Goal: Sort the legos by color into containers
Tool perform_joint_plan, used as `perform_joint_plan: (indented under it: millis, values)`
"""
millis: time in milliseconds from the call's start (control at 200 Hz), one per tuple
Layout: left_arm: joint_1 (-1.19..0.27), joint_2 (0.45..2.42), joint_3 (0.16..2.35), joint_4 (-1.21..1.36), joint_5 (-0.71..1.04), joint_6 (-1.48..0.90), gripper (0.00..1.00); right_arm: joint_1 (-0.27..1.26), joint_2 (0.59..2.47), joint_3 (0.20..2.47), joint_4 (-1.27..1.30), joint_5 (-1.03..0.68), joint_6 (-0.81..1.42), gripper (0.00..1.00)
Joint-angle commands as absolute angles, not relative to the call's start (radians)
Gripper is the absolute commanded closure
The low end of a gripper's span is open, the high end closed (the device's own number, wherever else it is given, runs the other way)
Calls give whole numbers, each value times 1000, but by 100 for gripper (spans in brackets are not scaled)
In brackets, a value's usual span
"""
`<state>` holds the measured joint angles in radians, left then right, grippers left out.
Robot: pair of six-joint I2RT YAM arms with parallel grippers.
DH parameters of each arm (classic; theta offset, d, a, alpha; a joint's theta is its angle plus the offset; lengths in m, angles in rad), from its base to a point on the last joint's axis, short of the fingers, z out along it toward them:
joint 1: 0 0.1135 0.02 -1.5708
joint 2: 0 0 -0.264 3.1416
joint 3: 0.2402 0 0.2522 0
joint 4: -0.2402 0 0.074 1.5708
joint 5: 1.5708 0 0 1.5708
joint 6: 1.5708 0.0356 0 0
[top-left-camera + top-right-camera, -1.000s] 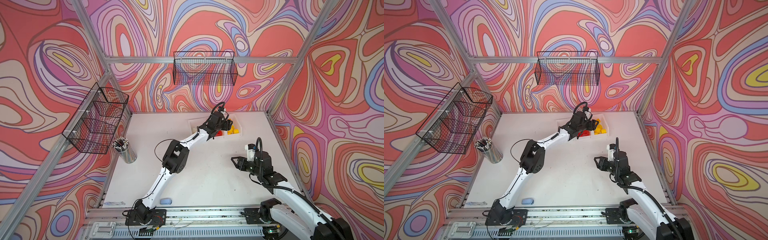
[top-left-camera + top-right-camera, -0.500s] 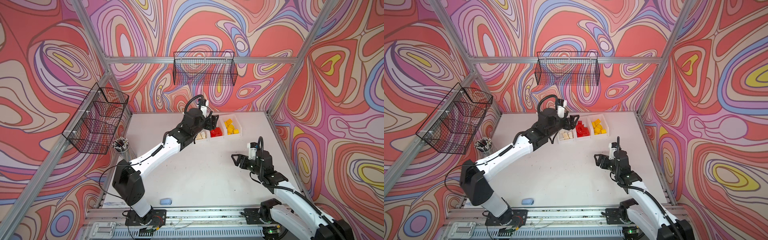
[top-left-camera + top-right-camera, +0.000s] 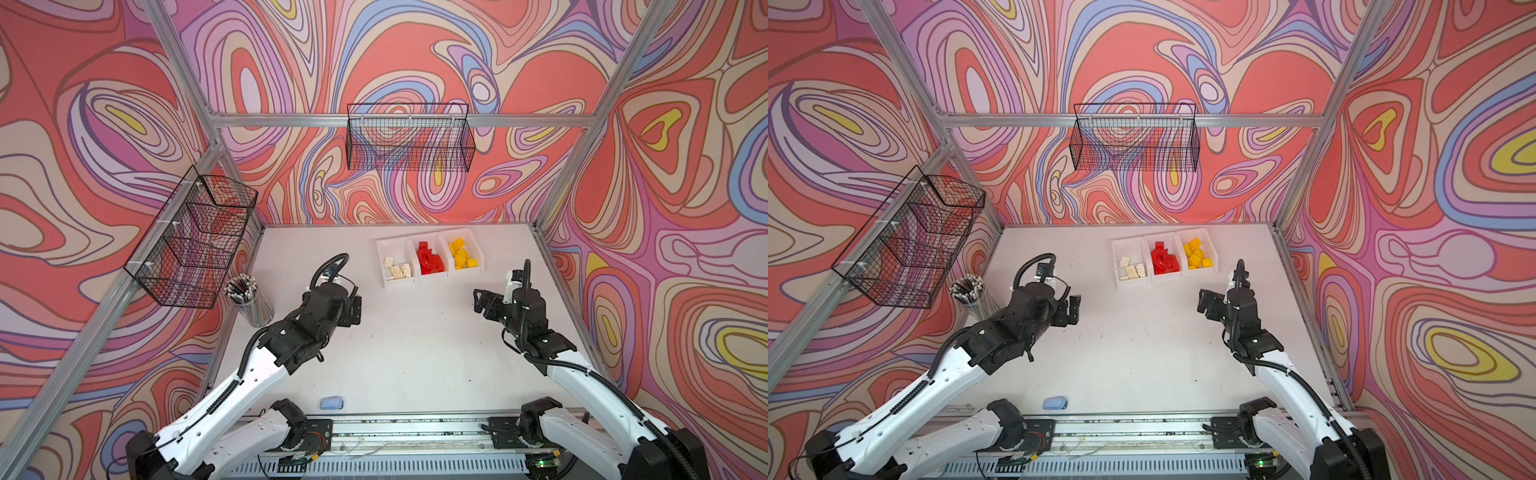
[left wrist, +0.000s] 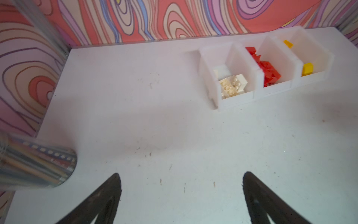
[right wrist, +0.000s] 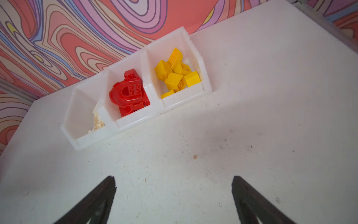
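Observation:
Three white containers (image 3: 432,279) (image 3: 1165,280) stand in a row at the back of the table. Cream legos (image 3: 398,269) lie in the left one, red legos (image 3: 431,261) with the arch (image 5: 126,95) in the middle one, and yellow legos (image 3: 462,255) in the right one. My left gripper (image 3: 353,309) (image 4: 180,186) hangs open over bare table, well in front and left of the containers. On the right, my right gripper (image 3: 482,303) (image 5: 173,186) is open too, in front of the yellow container. Neither holds anything.
A metal pencil cup (image 3: 253,301) (image 4: 36,166) stands by the left wall, close to my left arm. A pale blue block (image 3: 331,403) lies at the table's front edge. Black wire baskets hang on the left wall (image 3: 195,245) and back wall (image 3: 409,139).
My left arm has drawn back from over the containers to the near left of the table. Both grippers have opened wider. The right arm has barely moved.

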<state>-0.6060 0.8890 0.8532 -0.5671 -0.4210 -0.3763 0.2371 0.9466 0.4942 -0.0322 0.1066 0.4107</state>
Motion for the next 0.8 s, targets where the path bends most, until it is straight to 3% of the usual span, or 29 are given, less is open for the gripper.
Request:
perform_joint_plan:
  millis: [0,180,330,501,631,796]
  values:
    - [-519,815,790,-674,-445,-438,0,241,936,425,118,221,341,2]
    - [-388,797,628,-432,-419,-434,0,239,1009,366,379,313,227,2]
    - [-225,958,567,-206,-332,-417,0,235,1201,436,464,411,144,2]
    - [-90,1236,667,-95,-274,-309,0,166,1379,474,616,401,146,2]
    - [-83,1446,794,-58,-274,-144,0,108,1493,501,683,381,135,2]
    - [-67,1638,919,-50,-239,-122,0,59,1601,472,853,361,119,2]
